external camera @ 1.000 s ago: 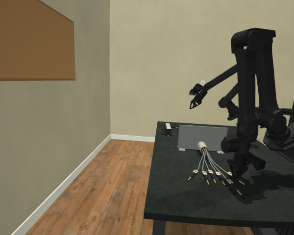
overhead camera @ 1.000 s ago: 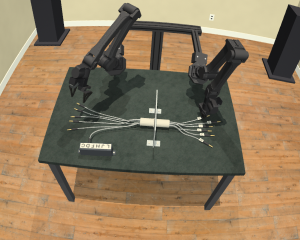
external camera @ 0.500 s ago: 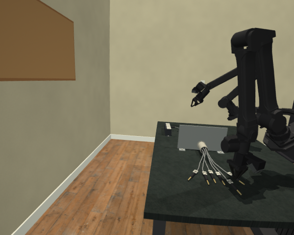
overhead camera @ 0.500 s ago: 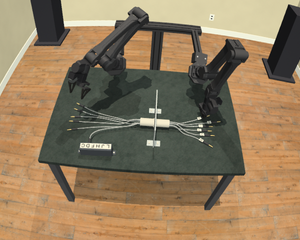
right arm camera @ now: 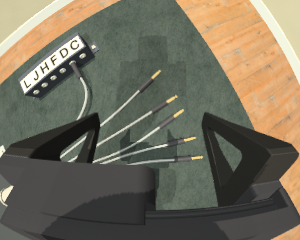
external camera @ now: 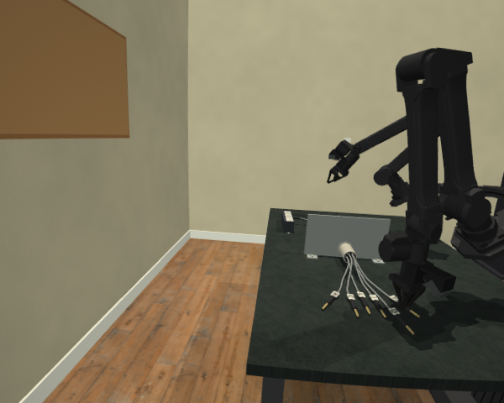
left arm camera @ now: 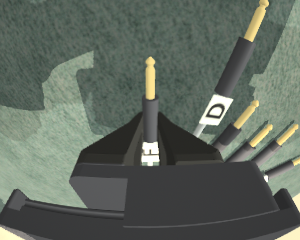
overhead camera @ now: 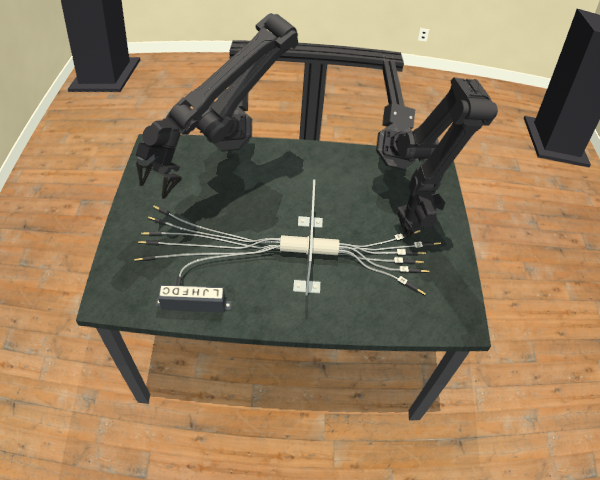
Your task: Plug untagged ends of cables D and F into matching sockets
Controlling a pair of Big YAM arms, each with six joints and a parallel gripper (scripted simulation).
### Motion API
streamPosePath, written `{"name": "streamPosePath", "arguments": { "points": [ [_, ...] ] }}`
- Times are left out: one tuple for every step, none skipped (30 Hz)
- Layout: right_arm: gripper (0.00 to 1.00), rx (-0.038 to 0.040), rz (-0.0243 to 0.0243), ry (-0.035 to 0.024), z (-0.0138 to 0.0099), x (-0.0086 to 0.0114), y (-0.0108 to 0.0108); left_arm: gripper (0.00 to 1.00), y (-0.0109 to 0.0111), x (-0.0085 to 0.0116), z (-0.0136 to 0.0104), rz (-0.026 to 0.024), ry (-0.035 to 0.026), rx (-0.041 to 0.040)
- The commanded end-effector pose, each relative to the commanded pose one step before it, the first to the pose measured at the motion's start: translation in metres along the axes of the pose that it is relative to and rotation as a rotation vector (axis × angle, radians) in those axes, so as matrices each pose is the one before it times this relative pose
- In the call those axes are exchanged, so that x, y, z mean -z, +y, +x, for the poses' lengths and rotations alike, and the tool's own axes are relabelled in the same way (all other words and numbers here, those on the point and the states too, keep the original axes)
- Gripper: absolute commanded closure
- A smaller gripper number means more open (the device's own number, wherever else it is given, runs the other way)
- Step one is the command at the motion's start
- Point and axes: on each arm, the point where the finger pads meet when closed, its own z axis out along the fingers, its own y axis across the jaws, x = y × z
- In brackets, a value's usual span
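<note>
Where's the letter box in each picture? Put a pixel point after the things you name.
Top: letter box (overhead camera: 191,303) (external camera: 288,224) (right arm camera: 52,65) at the table's lower left.
Exterior: on the table's far end, left of the grey panel (overhead camera: 311,206) (external camera: 348,234).
Left wrist: not there.
Right wrist: upper left.
All four show the green table (overhead camera: 248,320) (external camera: 330,347) (left arm camera: 115,30) (right arm camera: 125,40).

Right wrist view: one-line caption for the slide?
Open fingers over five loose cable ends; a sixth cable meets the junction box under D.
</note>
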Motion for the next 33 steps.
{"name": "streamPosePath", "arguments": {
  "points": [
    [0.00, -0.00077, 0.00072, -0.00561, -0.00650, 0.00108, 0.00001, 0.95, -0.00575, 0.00144, -0.00598, 0.01814, -0.01058, 0.00258],
    [0.00, 0.00000, 0.00000, 0.00000, 0.00000, 0.00000, 0.00000, 0.95, -0.00319, 0.00013, -0.00024, 0.00672, 0.00168, 0.00099],
    [0.00, 0.00000, 0.00000, 0.00000, 0.00000, 0.00000, 0.00000, 0.95, -0.00245, -0.00028, -0.00078, 0.00398, -0.00098, 0.00095],
    [0.00, 0.00000, 0.00000, 0.00000, 0.00000, 0.00000, 0.00000, 0.95, -0.00262, -0.00030, -0.00087, 0.00412, -0.00078, 0.00087],
    [0.00, 0.00000, 0.00000, 0.00000, 0.00000, 0.00000, 0.00000, 0.95, -0.00010, -0.00001, -0.00149, -0.00251, -0.00181, 0.00026],
    [0.00, 0.00000, 0.00000, 0.00000, 0.00000, 0.00000, 0.00000, 0.95, 0.00001, -0.00003, -0.00160, -0.00306, -0.00190, 0.00013],
    [0.00, 0.00000, 0.00000, 0.00000, 0.00000, 0.00000, 0.00000, 0.95, -0.00072, -0.00003, -0.00159, -0.00031, -0.00135, 0.00027],
    [0.00, 0.00000, 0.00000, 0.00000, 0.00000, 0.00000, 0.00000, 0.95, -0.00117, -0.00003, -0.00162, 0.00134, -0.00112, 0.00040],
    [0.00, 0.00000, 0.00000, 0.00000, 0.00000, 0.00000, 0.00000, 0.95, -0.00084, 0.00004, -0.00177, 0.00070, -0.00115, 0.00034],
    [0.00, 0.00000, 0.00000, 0.00000, 0.00000, 0.00000, 0.00000, 0.95, 0.00056, 0.00021, -0.00146, -0.00161, -0.00074, -0.00003],
    [0.00, 0.00000, 0.00000, 0.00000, 0.00000, 0.00000, 0.00000, 0.95, -0.00080, -0.00002, -0.00155, 0.00040, -0.00046, 0.00003],
    [0.00, 0.00000, 0.00000, 0.00000, 0.00000, 0.00000, 0.00000, 0.95, 0.00000, 0.00000, 0.00000, 0.00000, 0.00000, 0.00000],
    [0.00, 0.00000, 0.00000, 0.00000, 0.00000, 0.00000, 0.00000, 0.95, 0.00000, 0.00000, 0.00000, 0.00000, 0.00000, 0.00000],
    [0.00, 0.00000, 0.00000, 0.00000, 0.00000, 0.00000, 0.00000, 0.95, 0.00216, -0.00038, -0.00252, -0.00968, 0.00305, -0.00230],
    [0.00, 0.00000, 0.00000, 0.00000, 0.00000, 0.00000, 0.00000, 0.95, -0.00583, 0.00005, -0.00171, 0.01129, -0.00094, 0.00078],
    [0.00, 0.00000, 0.00000, 0.00000, 0.00000, 0.00000, 0.00000, 0.95, -0.00188, 0.00001, -0.00168, 0.00360, -0.00309, 0.00136],
    [0.00, 0.00000, 0.00000, 0.00000, 0.00000, 0.00000, 0.00000, 0.95, -0.00157, 0.00000, -0.00175, 0.00256, -0.00242, 0.00090],
    [0.00, 0.00000, 0.00000, 0.00000, 0.00000, 0.00000, 0.00000, 0.95, -0.00155, -0.00001, -0.00192, 0.00199, -0.00141, 0.00060],
    [0.00, 0.00000, 0.00000, 0.00000, 0.00000, 0.00000, 0.00000, 0.95, -0.00141, -0.00001, -0.00216, 0.00120, -0.00092, 0.00016],
    [0.00, 0.00000, 0.00000, 0.00000, 0.00000, 0.00000, 0.00000, 0.95, -0.00132, -0.00002, -0.00226, 0.00071, -0.00047, -0.00014],
    [0.00, 0.00000, 0.00000, 0.00000, 0.00000, 0.00000, 0.00000, 0.95, -0.00123, -0.00002, -0.00229, 0.00034, -0.00013, -0.00035],
    [0.00, 0.00000, 0.00000, 0.00000, 0.00000, 0.00000, 0.00000, 0.95, -0.00116, -0.00003, -0.00230, 0.00009, 0.00008, -0.00048],
    [0.00, 0.00000, 0.00000, 0.00000, 0.00000, 0.00000, 0.00000, 0.95, -0.00106, -0.00003, -0.00231, -0.00024, 0.00034, -0.00061],
    [0.00, 0.00000, 0.00000, 0.00000, 0.00000, 0.00000, 0.00000, 0.95, -0.00096, -0.00004, -0.00233, -0.00059, 0.00061, -0.00074],
    [0.00, 0.00000, 0.00000, 0.00000, 0.00000, 0.00000, 0.00000, 0.95, -0.00041, -0.00025, -0.00234, -0.00240, 0.00067, -0.00072],
    [0.00, 0.00000, 0.00000, 0.00000, 0.00000, 0.00000, 0.00000, 0.95, 0.00000, -0.00045, -0.00229, -0.00367, 0.00047, -0.00054],
    [0.00, 0.00000, 0.00000, 0.00000, 0.00000, 0.00000, 0.00000, 0.95, -0.00082, -0.00011, -0.00215, -0.00076, 0.00037, -0.00057],
    [0.00, 0.00000, 0.00000, 0.00000, 0.00000, 0.00000, 0.00000, 0.95, -0.00131, 0.00015, -0.00207, 0.00103, 0.00044, -0.00064],
    [0.00, 0.00000, 0.00000, 0.00000, 0.00000, 0.00000, 0.00000, 0.95, 0.00000, 0.00000, 0.00000, 0.00000, 0.00000, 0.00000],
    [0.00, 0.00000, 0.00000, 0.00000, 0.00000, 0.00000, 0.00000, 0.95, 0.00000, 0.00000, 0.00000, 0.00000, 0.00000, 0.00000],
    [0.00, 0.00000, 0.00000, 0.00000, 0.00000, 0.00000, 0.00000, 0.95, 0.00354, -0.00014, -0.00147, -0.01030, 0.00319, -0.00083],
    [0.00, 0.00000, 0.00000, 0.00000, 0.00000, 0.00000, 0.00000, 0.95, -0.00071, -0.00133, -0.00294, -0.00602, 0.00200, -0.00083],
    [0.00, 0.00000, 0.00000, 0.00000, 0.00000, 0.00000, 0.00000, 0.95, -0.00244, -0.00003, -0.00258, 0.00387, -0.00289, 0.00031]
  ]
}}
